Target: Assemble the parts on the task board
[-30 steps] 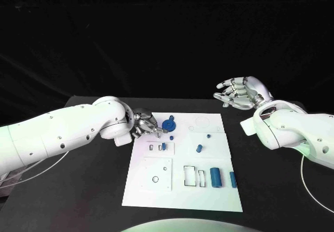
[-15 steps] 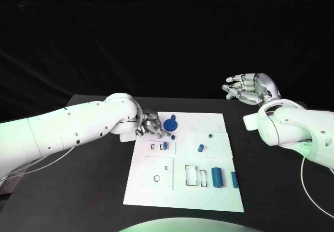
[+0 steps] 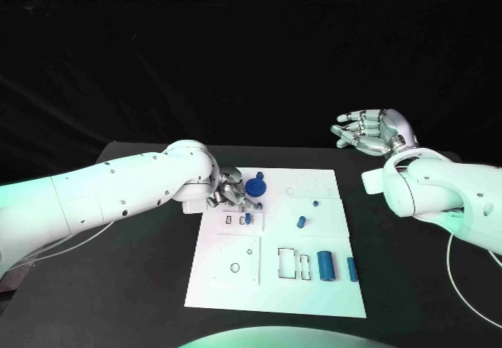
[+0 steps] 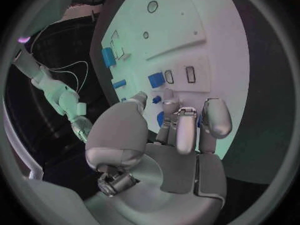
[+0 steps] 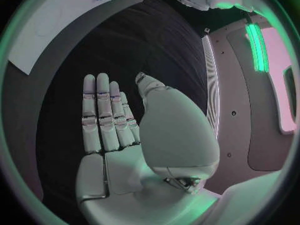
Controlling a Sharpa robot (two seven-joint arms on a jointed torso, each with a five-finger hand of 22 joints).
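Several blue parts lie on the white board (image 3: 274,297), which sits in the middle of the frame in the head view, on the black desk (image 3: 408,290). The board is a long rectangle, and its long axis runs from the bottom of the frame up toward the back of the desk.

At the lower right of the board a blue cylinder (image 3: 326,265) lies flat with its long axis along the board's long side. Just to its right lies a thinner blue bar (image 3: 352,270), pointing the same way. To the left of the cylinder are two narrow rectangular slots (image 3: 284,263) outlined in black. Near the centre of the board a short blue peg (image 3: 300,222) lies a little tilted. At the upper left of the board is a round blue part (image 3: 256,188).

No writing or label can be read on the board; I see only black outlines of rectangles and circles.

The left hand (image 3: 228,187) is at the upper left corner of the board, just beside the round blue part, with its fingers (image 4: 214,120) curled down toward the small parts there. I cannot tell if it is grasping anything.

The right hand (image 3: 374,132) is raised at the upper right of the frame, well apart from the board, released, with its fingers (image 5: 103,115) straight and holding nothing.
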